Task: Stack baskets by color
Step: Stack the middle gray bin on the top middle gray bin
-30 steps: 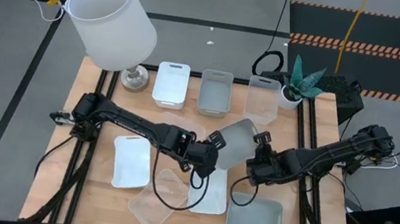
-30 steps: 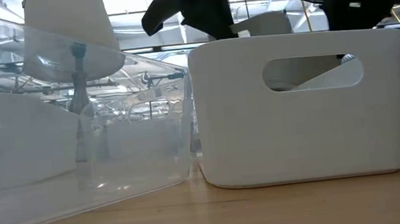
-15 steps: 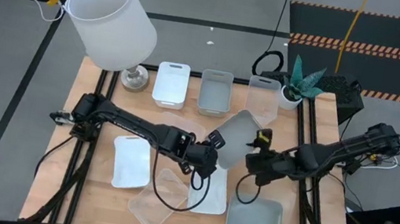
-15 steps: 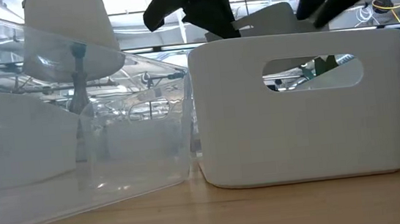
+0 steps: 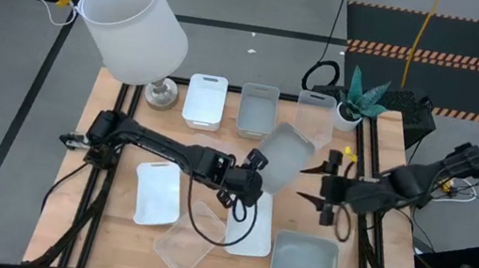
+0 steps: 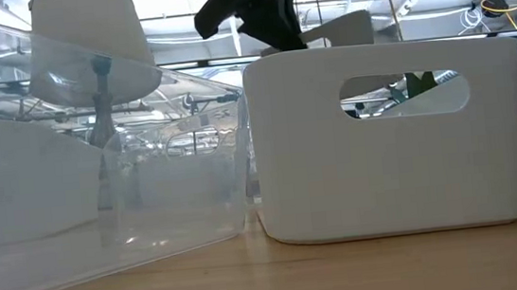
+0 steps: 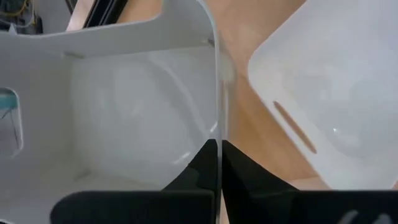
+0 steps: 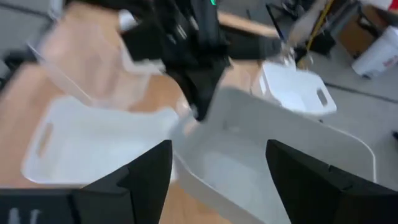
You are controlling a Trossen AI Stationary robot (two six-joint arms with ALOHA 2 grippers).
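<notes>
Seen from above, the left gripper [image 5: 250, 176] holds a grey basket [image 5: 283, 158] in the air over the middle of the table, tilted, its fingers pinched together on one wall of it. The left wrist view shows those two dark fingers [image 7: 208, 168] closed on the thin wall.

A second ago the right gripper [image 5: 320, 184] also met this basket, from the other side. It has since let go and pulled back toward the right edge of the table; its fingers now stand wide apart with nothing between them, and the basket hangs from the left gripper alone, swung a little toward the far row.

On the table [image 5: 111, 229], a white basket [image 5: 204, 100], a grey one [image 5: 257, 110] and a clear one [image 5: 315, 119] stand in a far row. Nearer lie a white basket [image 5: 157, 194], a clear basket [image 5: 183, 240], another white one [image 5: 253, 233] and a grey one [image 5: 304, 260].

From table height, a white basket [image 6: 386, 137] stands right of centre and hides the held basket except one pale corner. The clear baskets are hard to outline. The right wrist view is blurred.
</notes>
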